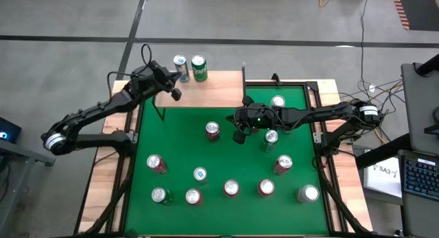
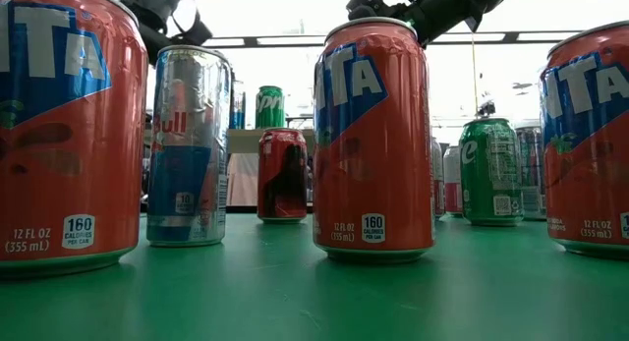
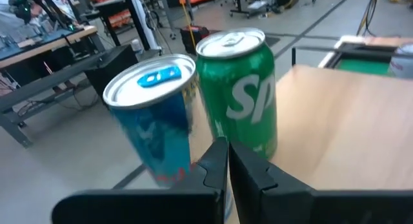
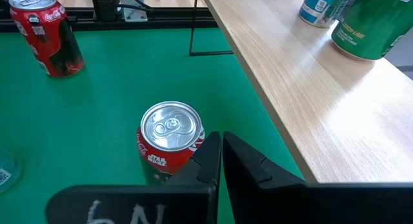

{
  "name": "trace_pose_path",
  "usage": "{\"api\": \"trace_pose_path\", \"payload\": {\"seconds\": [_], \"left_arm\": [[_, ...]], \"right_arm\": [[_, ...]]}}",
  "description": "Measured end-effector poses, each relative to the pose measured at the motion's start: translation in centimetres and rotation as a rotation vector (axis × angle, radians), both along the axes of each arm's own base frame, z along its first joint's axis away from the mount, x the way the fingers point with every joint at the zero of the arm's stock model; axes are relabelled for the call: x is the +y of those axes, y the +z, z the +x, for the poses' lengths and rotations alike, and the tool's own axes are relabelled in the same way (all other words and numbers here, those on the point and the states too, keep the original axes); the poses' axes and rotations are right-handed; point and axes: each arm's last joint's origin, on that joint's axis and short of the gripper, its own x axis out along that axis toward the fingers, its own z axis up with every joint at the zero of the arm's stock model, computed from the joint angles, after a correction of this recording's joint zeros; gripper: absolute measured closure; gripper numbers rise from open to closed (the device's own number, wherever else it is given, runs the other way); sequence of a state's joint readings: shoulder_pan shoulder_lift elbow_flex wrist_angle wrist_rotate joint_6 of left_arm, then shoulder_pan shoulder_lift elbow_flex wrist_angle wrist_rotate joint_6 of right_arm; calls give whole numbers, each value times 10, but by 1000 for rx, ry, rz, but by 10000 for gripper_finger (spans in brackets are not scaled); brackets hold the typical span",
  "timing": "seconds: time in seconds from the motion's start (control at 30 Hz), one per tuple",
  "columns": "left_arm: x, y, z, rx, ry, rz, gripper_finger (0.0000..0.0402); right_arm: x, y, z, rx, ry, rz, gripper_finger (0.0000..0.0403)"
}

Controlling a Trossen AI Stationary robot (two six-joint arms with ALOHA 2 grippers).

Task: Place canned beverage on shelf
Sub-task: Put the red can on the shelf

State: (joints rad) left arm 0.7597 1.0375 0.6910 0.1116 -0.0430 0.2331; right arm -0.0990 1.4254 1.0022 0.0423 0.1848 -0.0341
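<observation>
shelf (image 1: 219, 90): light wood, table's far edge | blue can (image 1: 180, 64), green can (image 1: 199, 68): upright, far-left corner

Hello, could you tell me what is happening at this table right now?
Two dark robot arms are stocking a light-wood shelf with drink cans. A green soda can and a slim blue can already stand on it. The left gripper, shut, is beside them; the right gripper, shut and empty, hangs above the green table, near a red cola can.
</observation>
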Motion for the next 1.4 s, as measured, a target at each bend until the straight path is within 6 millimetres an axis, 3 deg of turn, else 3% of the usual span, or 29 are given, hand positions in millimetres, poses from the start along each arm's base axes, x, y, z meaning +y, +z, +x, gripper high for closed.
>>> {"api": "trace_pose_path", "payload": {"seconds": [0.27,0.63,0.93,1.27,1.4], "left_arm": [[-2,3,-8,83,113,67,402],[10,-11,4,102,112,40,402],[7,-9,1,53,128,-12,402],[4,-12,-1,113,116,-27,402],[3,-13,0,90,46,-58,402]], "right_arm": [[0,0,0,-4,-5,9,394],[0,0,0,-3,-5,8,394],[0,0,0,-3,-3,6,394],[0,0,0,-2,-2,4,394],[0,0,0,-2,-2,4,394]]}}
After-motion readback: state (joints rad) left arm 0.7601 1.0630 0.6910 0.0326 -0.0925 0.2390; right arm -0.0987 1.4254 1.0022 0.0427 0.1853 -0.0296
